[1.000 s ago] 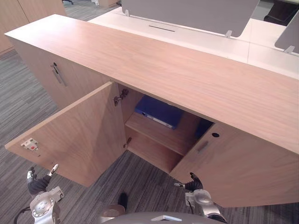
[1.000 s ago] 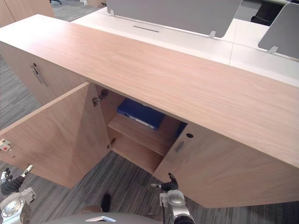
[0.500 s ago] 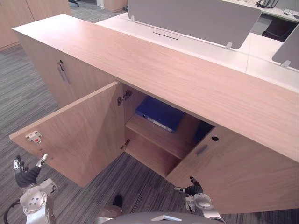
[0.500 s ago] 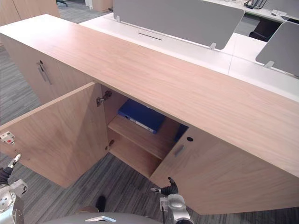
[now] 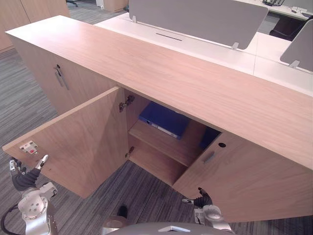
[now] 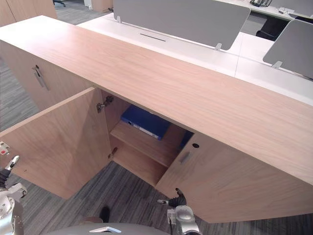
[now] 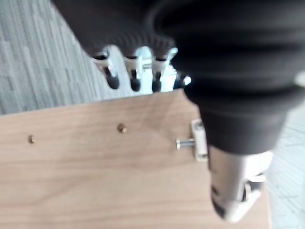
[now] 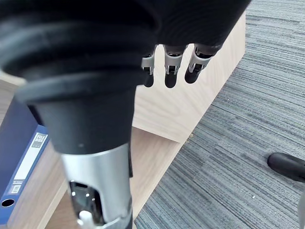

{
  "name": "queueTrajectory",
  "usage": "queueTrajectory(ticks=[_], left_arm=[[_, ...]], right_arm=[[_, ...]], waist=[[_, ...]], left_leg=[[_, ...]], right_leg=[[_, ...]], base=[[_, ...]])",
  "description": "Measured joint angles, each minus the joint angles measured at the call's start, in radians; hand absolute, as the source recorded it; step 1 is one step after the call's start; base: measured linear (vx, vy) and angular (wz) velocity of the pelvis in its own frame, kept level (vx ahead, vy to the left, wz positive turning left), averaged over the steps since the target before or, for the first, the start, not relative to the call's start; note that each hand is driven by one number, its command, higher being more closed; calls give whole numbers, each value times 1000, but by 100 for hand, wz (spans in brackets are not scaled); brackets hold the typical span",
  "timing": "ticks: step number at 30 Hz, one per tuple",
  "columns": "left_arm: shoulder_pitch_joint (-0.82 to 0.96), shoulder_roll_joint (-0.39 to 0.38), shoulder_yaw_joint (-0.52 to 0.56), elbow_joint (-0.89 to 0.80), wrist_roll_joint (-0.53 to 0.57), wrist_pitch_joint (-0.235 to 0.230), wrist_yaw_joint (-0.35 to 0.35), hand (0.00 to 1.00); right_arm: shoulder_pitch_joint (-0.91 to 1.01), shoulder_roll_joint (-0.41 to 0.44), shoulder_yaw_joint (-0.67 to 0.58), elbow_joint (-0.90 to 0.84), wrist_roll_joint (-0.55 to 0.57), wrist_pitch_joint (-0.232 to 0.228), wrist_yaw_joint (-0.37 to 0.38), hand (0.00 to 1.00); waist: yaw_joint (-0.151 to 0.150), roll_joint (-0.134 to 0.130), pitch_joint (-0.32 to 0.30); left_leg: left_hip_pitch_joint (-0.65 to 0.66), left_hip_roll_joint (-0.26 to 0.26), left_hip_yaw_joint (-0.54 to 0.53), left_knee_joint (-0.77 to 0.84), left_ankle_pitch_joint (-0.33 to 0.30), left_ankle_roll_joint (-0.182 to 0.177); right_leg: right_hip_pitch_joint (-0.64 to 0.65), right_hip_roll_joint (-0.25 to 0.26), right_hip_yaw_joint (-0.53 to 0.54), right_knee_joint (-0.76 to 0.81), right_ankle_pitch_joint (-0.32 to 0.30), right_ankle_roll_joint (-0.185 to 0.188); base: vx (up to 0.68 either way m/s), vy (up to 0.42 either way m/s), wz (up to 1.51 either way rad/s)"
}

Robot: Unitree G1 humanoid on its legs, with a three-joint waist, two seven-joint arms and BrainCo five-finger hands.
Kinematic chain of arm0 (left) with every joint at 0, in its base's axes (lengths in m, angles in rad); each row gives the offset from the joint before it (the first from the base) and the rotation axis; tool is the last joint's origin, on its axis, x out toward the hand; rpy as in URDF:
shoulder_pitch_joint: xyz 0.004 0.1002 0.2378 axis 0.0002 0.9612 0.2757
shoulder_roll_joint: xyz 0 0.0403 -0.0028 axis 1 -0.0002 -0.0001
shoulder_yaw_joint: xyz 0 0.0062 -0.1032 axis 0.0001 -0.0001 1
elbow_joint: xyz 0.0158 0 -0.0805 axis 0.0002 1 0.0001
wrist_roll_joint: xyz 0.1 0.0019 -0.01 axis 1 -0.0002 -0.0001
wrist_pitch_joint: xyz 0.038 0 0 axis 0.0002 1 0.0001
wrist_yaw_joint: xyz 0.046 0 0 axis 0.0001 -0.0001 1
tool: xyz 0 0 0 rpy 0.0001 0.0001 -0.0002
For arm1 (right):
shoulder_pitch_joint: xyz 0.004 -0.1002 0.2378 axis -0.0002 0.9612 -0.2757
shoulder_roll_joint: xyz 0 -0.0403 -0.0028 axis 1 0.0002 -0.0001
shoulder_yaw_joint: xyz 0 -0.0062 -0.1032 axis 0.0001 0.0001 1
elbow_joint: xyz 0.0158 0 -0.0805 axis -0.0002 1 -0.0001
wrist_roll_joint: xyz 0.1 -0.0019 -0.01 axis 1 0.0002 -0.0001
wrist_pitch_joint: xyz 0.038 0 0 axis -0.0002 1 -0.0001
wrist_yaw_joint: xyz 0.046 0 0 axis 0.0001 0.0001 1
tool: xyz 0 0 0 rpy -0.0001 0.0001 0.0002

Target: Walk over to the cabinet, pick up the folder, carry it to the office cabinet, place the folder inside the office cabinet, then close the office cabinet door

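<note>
Left wrist view first: the left hand (image 7: 135, 78) is seen with fingers straight and slack, nothing held, the dark tips just past the top edge of the open left door (image 7: 95, 181), beside a small metal latch fitting (image 7: 198, 140); whether the wood is touched cannot be told. The right hand (image 8: 167, 71) is likewise slack and empty, hung low before the opening, near the right door (image 5: 244, 181), which is shut. The blue folder (image 5: 164, 119) is found lying flat on the upper shelf (image 5: 168, 146) inside the office cabinet (image 5: 195, 83), held by neither hand

Only the closing is judged to be left, and several slips can be foreseen. If the left door is pushed at its free corner by fingertips alone, the tips may be skidded off the edge and the door left half swung. If the swing is followed too far, fingers could be caught between the door and the cabinet frame. When the left door is brought in, the two doors' meeting edges may be knocked against each other. Any overhang of the folder past the shelf front, which cannot be ruled out, would stop the door short
</note>
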Motion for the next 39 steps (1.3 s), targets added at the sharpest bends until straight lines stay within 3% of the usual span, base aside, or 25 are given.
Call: queueTrajectory(ticks=[17, 31, 33, 37, 39], left_arm=[[-5, 8, -13, 57, 0, -5, 0, 0], [105, 4, -116, 9, -41, -22, -2, 0], [118, 3, -133, -4, -41, -22, -2, 0], [147, 0, -179, -21, -42, -26, -3, 0], [171, -1, -215, -21, -48, -26, -6, 0]], right_arm=[[11, 22, 7, 32, -37, 5, -1, 0], [38, 37, 38, 31, -37, 5, 0, 0], [45, 37, 37, 31, -37, 5, 0, 0], [52, 37, 37, 31, -37, 4, 1, 0], [62, 37, 34, 31, -36, 4, 1, 0]], waist=[[1, -13, -12], [11, -9, -38], [16, 3, -33], [27, 2, -42], [27, 19, -44]], left_leg=[[0, 2, 23, 0, -8, -2], [-6, 6, 47, 0, -8, -3], [-10, 6, 50, 0, -6, 0], [-21, 7, 62, 0, 2, 4], [-23, 7, 78, 0, 7, 8]], right_leg=[[-10, -1, 22, -3, 1, 0], [-35, -6, 52, 3, 12, 6], [-39, -6, 55, 3, 15, 8], [-60, -6, 77, 8, 24, 12], [-68, -6, 97, 10, 25, 19]], base=[[-6, -8, -3], [-35, -8, -4], [-36, 0, -7], [-68, 11, -8], [-85, 21, -9]])
